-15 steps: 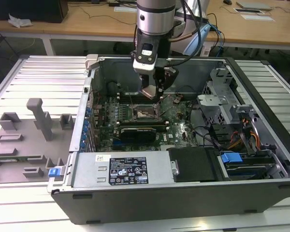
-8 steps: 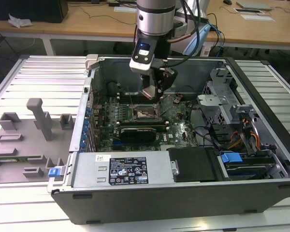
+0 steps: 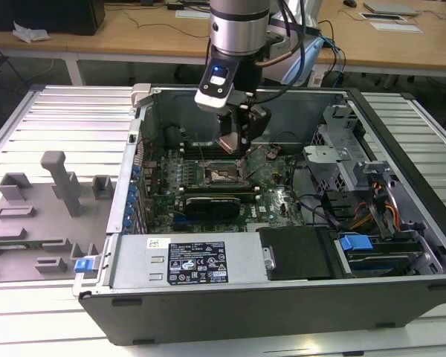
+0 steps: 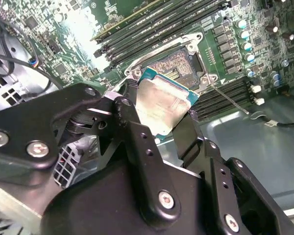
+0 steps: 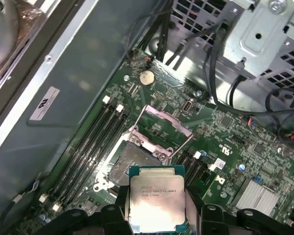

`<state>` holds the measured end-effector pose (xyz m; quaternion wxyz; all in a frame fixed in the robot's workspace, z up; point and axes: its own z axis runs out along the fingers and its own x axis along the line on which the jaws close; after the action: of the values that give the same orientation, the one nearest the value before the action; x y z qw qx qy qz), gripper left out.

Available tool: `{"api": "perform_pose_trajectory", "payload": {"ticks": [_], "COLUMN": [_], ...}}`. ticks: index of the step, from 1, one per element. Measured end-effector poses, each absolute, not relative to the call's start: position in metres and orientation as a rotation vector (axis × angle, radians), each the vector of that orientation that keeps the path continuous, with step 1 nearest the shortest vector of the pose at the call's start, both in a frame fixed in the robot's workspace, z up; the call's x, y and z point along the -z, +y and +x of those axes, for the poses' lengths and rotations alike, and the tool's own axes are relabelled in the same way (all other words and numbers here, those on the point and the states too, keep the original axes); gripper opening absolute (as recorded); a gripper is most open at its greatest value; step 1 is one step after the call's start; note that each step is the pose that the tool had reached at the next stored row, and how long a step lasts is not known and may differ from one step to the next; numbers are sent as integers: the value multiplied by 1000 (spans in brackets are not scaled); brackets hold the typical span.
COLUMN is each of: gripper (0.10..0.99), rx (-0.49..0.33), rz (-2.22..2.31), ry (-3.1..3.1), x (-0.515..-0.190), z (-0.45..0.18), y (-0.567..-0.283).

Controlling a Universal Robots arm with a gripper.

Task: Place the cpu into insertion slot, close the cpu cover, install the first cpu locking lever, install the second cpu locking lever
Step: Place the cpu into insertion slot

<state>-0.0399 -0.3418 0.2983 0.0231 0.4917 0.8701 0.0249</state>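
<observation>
My gripper (image 3: 233, 140) hangs inside the open computer case, shut on the cpu (image 3: 229, 143), a flat square chip with a pale silver top. In both wrist views the black fingers (image 4: 132, 112) clamp the cpu (image 5: 157, 198) by two opposite edges. The cpu (image 4: 167, 105) is held a short way above the insertion slot (image 4: 179, 62), tilted, and apart from it. The insertion slot (image 5: 131, 165) lies bare on the green board, also seen as a dark square (image 3: 224, 175). The cpu cover (image 5: 162, 128), a silvery frame, stands swung up at the slot's right side. A thin lever wire (image 4: 229, 100) sticks out beside the slot.
Long black memory slots (image 5: 90, 142) flank the socket. A black card (image 3: 215, 202) lies in front of it, and a metal drive cage (image 3: 334, 141) with cables stands at the exterior view's right. A grey fixture tray (image 3: 44, 204) sits outside the case at the left.
</observation>
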Motion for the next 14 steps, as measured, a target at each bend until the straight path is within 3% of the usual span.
{"api": "perform_pose_trajectory", "payload": {"ticks": [14], "gripper": [537], "rx": [-65], "rz": [1925], "ry": [2414], "x": [-295], "z": [-40], "y": [-342]}}
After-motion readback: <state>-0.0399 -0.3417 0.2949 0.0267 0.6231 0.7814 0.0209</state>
